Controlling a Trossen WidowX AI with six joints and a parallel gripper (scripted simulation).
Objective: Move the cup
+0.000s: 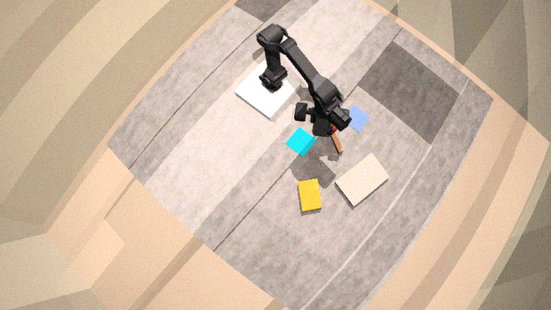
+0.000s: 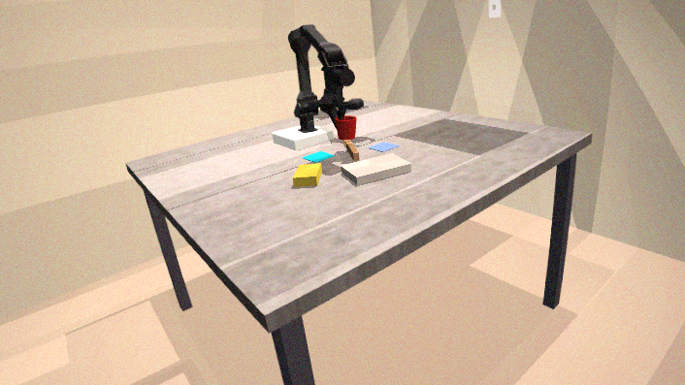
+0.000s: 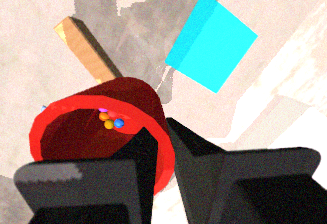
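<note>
My gripper point(image 1: 330, 127) point(image 2: 340, 116) point(image 3: 161, 123) is shut on the rim of the red cup point(image 2: 345, 126) point(image 3: 130, 95) and holds it upright off the table. Several colored marbles point(image 3: 110, 120) lie at the cup's bottom. In the top view only a sliver of the cup shows under the wrist. The cup hangs between the light blue pad point(image 1: 359, 118) point(image 2: 383, 146) and the cyan pad point(image 1: 300, 141) point(image 2: 318, 156) point(image 3: 212, 42), near one end of a wooden bar point(image 1: 336, 143) point(image 2: 351, 149) point(image 3: 85, 50).
A yellow block point(image 1: 309, 194) point(image 2: 307, 175) and a beige slab point(image 1: 361, 178) point(image 2: 376, 168) lie nearer the table's front. The arm's white base plate point(image 1: 260, 98) point(image 2: 290, 139) stands behind the cyan pad.
</note>
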